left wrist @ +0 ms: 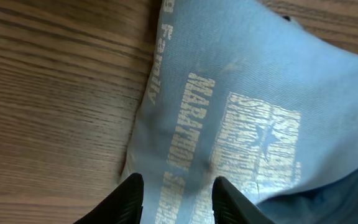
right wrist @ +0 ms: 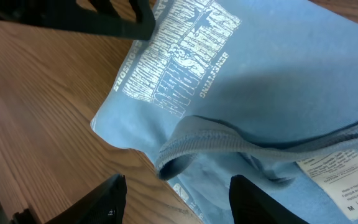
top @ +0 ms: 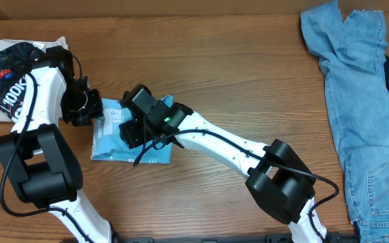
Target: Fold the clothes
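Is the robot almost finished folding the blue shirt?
Nearly, it seems. Done: the blue T-shirt lies folded into a small packet. In hand: the left end effector and right end effector sit over it, jaws apart. Left: maybe a last tidy. The jeans beside it lie unfolded.

Two matching arms here: the left arm point(top: 34, 94) and the right arm point(top: 218, 144) both show glossy white shells between chunky black joint housings. Thin black cables point(top: 150, 152) loop off them. A green light point(top: 169, 120) glows on the right wrist. Left tool point(left wrist: 178, 202), right tool point(right wrist: 184, 199): blunt matte black fingers.
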